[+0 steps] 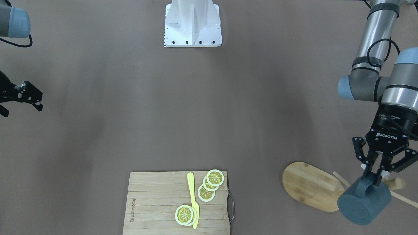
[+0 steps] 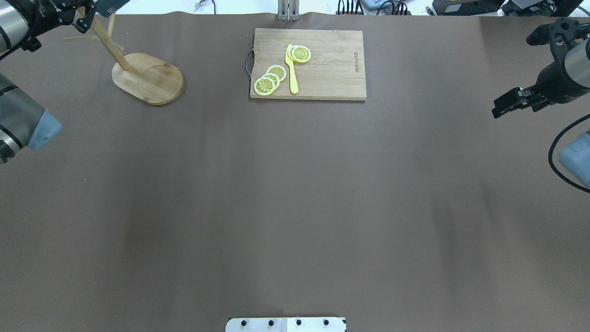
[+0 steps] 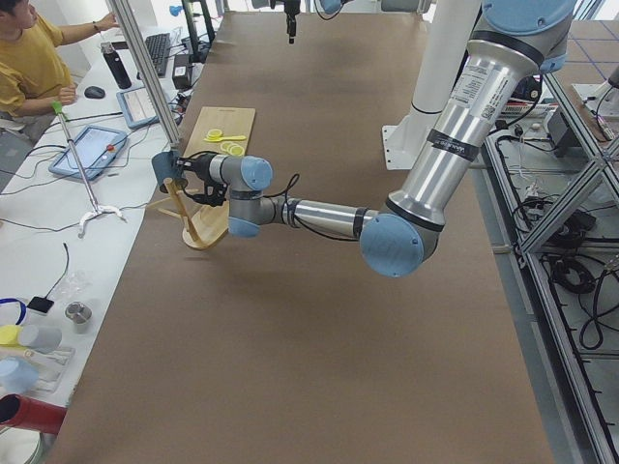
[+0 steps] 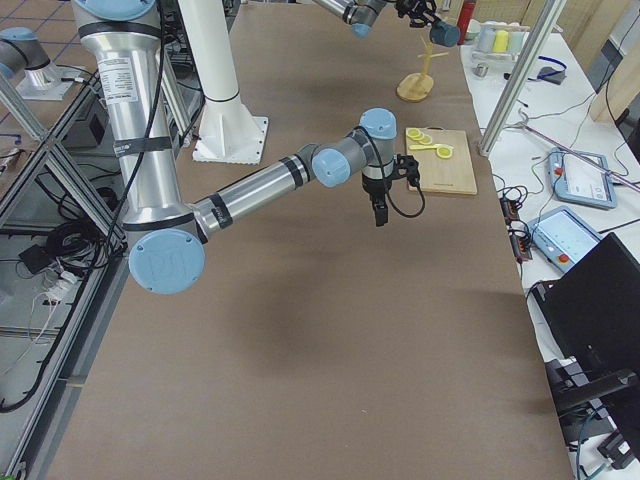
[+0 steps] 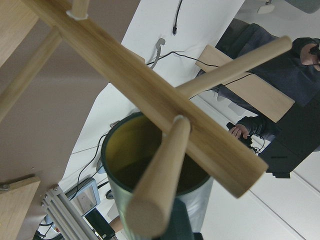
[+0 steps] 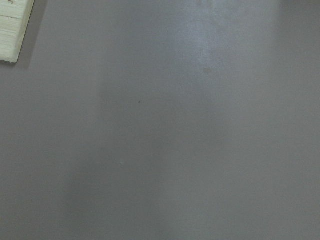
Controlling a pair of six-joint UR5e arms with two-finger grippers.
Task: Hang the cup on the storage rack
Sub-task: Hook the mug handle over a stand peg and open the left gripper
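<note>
Left end effector [image 1: 376, 172] clenched on the handle of the cup [image 1: 364, 204], held at the rack [image 1: 308, 186] beside a peg [image 5: 160, 175]. Set the cup's open mouth over the peg before releasing. Right end effector [image 1: 27, 98]: idle, fingers apart.

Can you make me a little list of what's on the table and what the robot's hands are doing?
cup: dark blue-grey cup, held by its handle, off the table
left gripper: left gripper, fingers shut on the cup's handle
storage rack: storage rack, right beside the cup
right gripper: right gripper, away from everything, holding nothing
cutting board: cutting board with lemon slices and a yellow knife
</note>
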